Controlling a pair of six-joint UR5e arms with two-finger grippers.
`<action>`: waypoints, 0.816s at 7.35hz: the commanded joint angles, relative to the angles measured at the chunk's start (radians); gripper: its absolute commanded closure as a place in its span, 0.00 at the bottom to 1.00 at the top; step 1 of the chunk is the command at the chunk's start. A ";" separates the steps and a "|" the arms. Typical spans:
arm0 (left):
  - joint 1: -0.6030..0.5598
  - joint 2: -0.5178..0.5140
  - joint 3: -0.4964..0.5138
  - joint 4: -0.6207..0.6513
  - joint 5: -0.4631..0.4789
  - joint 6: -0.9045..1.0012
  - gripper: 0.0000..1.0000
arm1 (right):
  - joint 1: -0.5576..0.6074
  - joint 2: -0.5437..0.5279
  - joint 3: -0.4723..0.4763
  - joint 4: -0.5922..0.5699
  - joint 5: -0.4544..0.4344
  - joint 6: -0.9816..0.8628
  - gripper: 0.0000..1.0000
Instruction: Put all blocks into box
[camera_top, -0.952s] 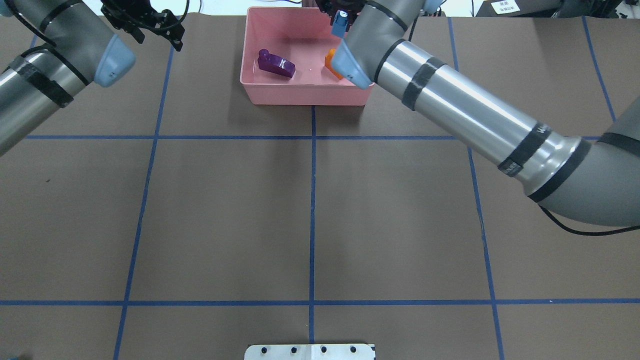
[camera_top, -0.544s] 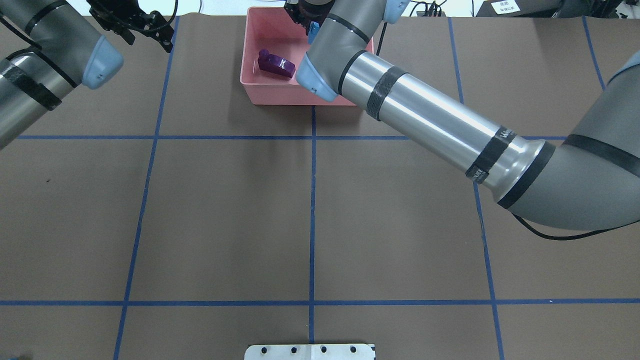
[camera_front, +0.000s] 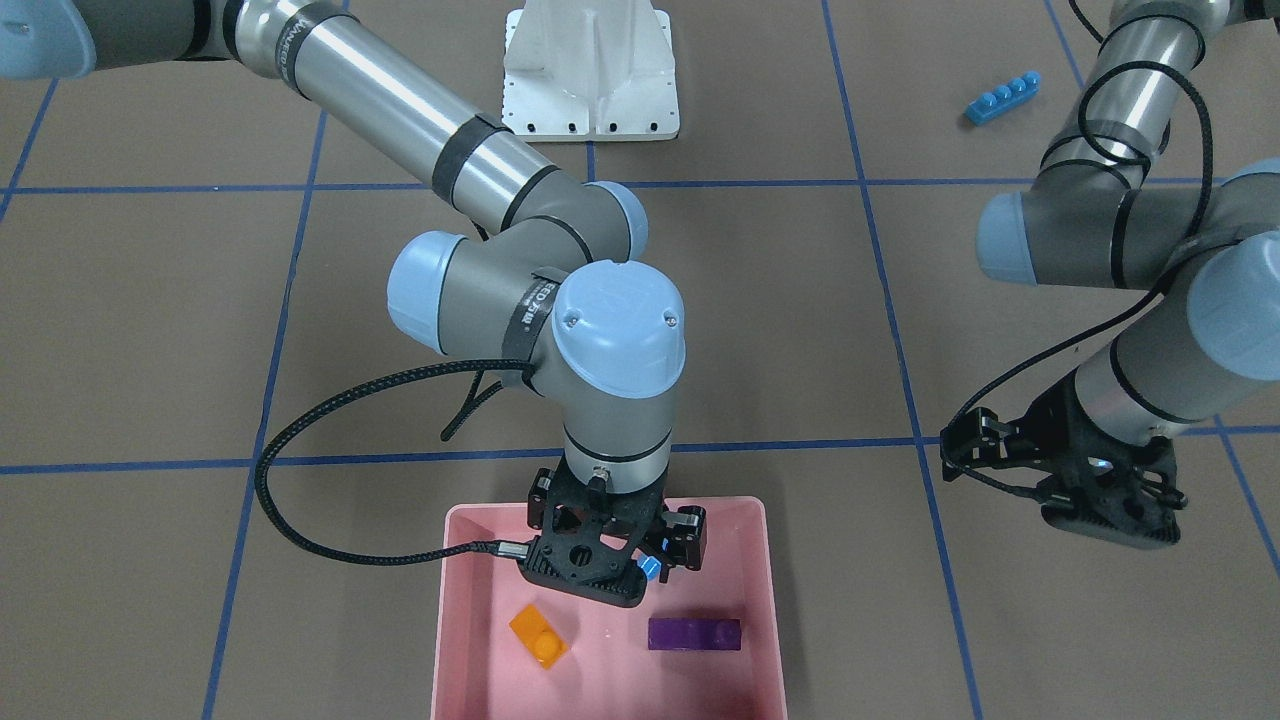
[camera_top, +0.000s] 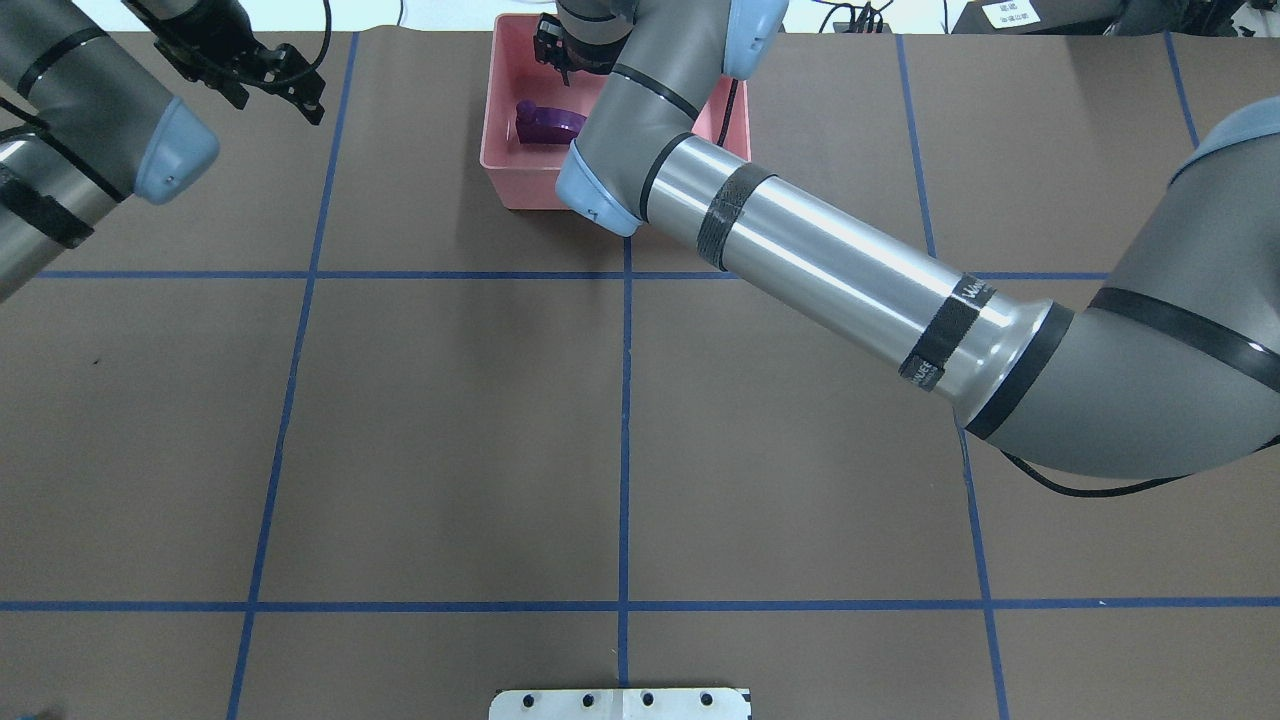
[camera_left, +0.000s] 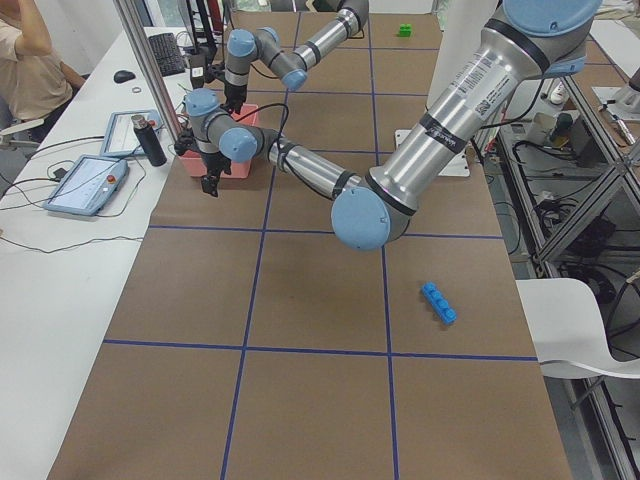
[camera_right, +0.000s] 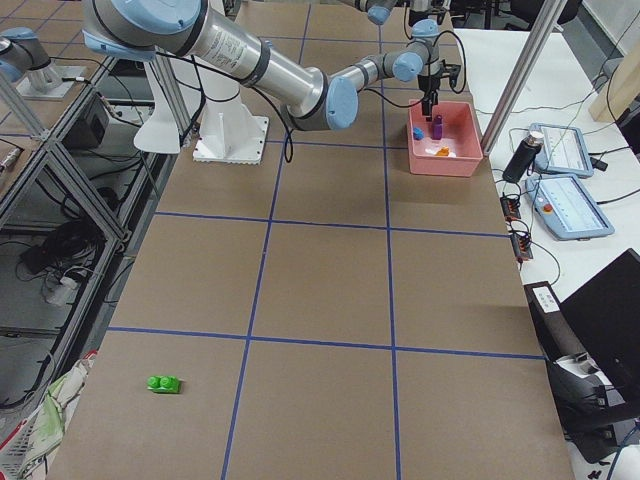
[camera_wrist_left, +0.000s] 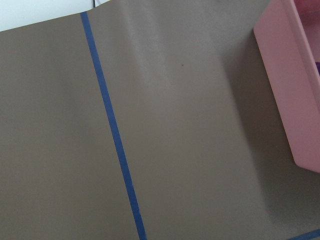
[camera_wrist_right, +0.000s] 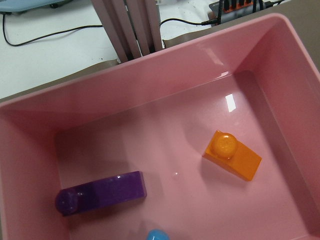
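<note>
We see the pink box (camera_front: 447, 610) at the far edge of the bench (camera_top: 450, 400), opposite the robot's base. Three blocks lie on its floor, well apart.

The purple block (camera_wrist_right: 102, 193) lies on its side. Its long axis runs roughly parallel to the box's long wall, and its stud end points to the left in the right wrist view. The orange block (camera_wrist_right: 231, 155) sits nearer the other end of the box, angled to the walls. Its stud faces up at one end and its sloped end points away toward the near corner in that view.

The right hand (camera_front: 655, 565) hangs inside the box's outline, over the side nearest the robot. It points down at a slight tilt and has just let go of the small blue block (camera_front: 650, 568), whose rounded stud just shows at the bottom edge of the right wrist view. This block is on the floor, between the purple and orange ones.

The left hand (camera_top: 280, 100) hovers over bare bench beside the box, on the robot's left. Its fingers are spread and hold nothing.

Two blocks lie outside the box. The long blue block (camera_front: 1002, 97) rests studs up on the robot's left half of the bench, diagonal to the blue grid lines. The green block (camera_right: 164, 383) lies far toward the robot's right end, its long axis across the right-side view.
</note>
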 joint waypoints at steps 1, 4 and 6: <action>0.006 0.135 -0.156 0.004 0.001 -0.011 0.00 | 0.056 -0.051 0.166 -0.202 0.079 -0.134 0.00; 0.015 0.498 -0.465 -0.008 0.010 0.003 0.00 | 0.116 -0.331 0.587 -0.402 0.151 -0.317 0.00; 0.071 0.751 -0.590 -0.156 0.012 0.003 0.00 | 0.156 -0.584 0.835 -0.406 0.172 -0.441 0.00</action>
